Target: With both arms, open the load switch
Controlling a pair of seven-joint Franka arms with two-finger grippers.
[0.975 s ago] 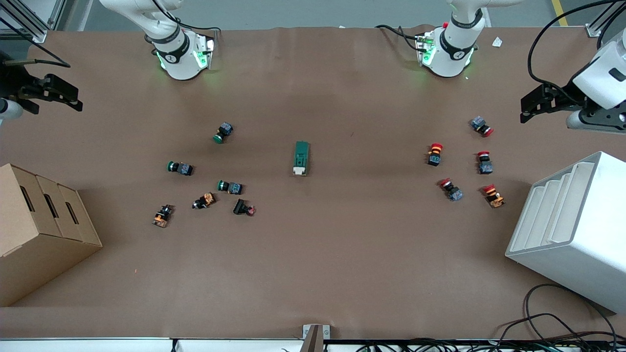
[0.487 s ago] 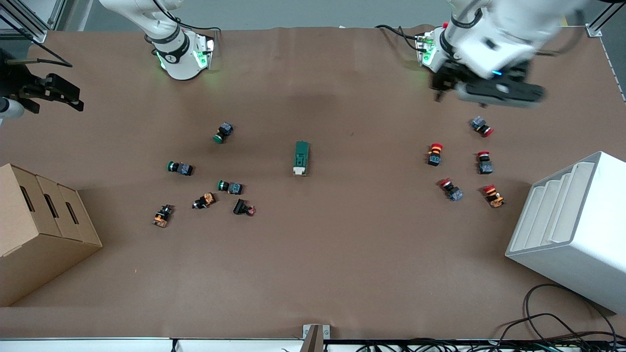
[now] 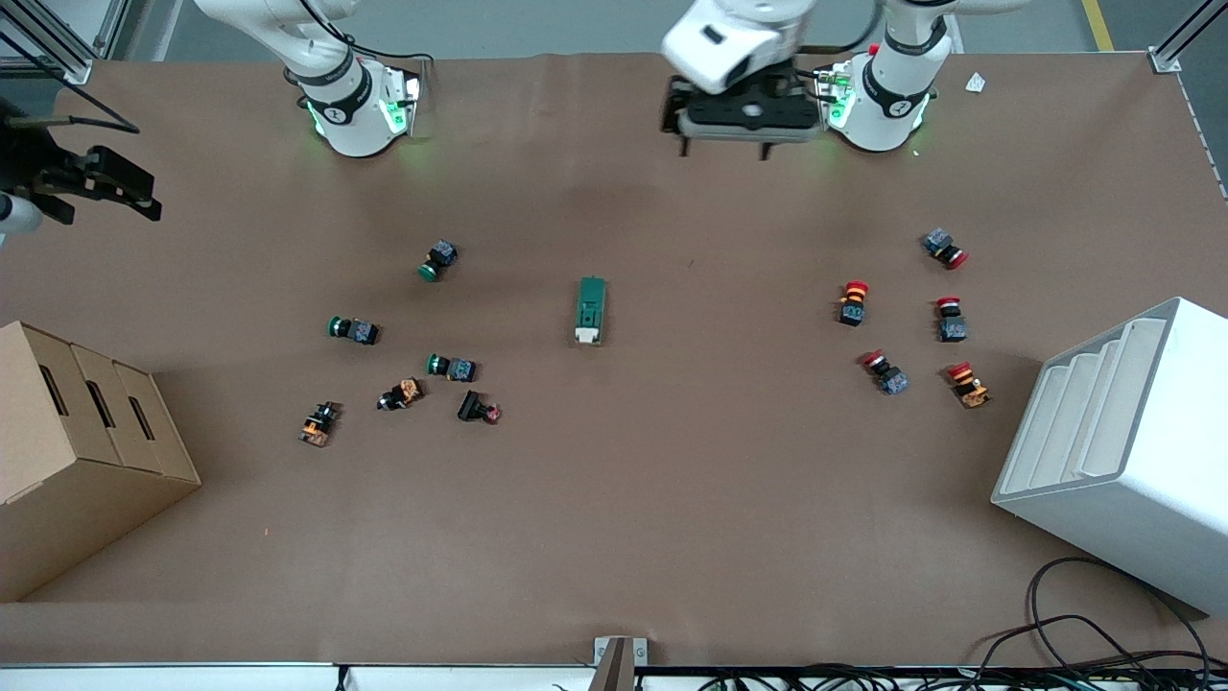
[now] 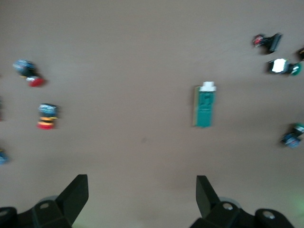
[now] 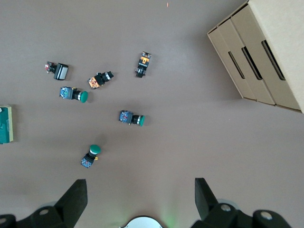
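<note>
The load switch (image 3: 592, 310) is a dark-green block with a white lever piece at the end nearer the front camera. It lies flat in the middle of the table and also shows in the left wrist view (image 4: 205, 105), with just its edge in the right wrist view (image 5: 5, 124). My left gripper (image 3: 724, 151) hangs open over bare table beside the left arm's base (image 3: 883, 101), apart from the switch. In its own view (image 4: 141, 192) nothing is between the fingers. My right gripper (image 3: 125, 182) waits open (image 5: 141, 194) above the table edge at the right arm's end.
Green-capped push buttons (image 3: 355, 330) and small orange and black parts lie toward the right arm's end. Red-capped push buttons (image 3: 853, 301) lie toward the left arm's end. A cardboard box (image 3: 77, 451) and a white stepped rack (image 3: 1122, 451) stand at the two ends.
The left arm has swung from the table's end across to beside its own base. The right arm and the load switch have not moved.
</note>
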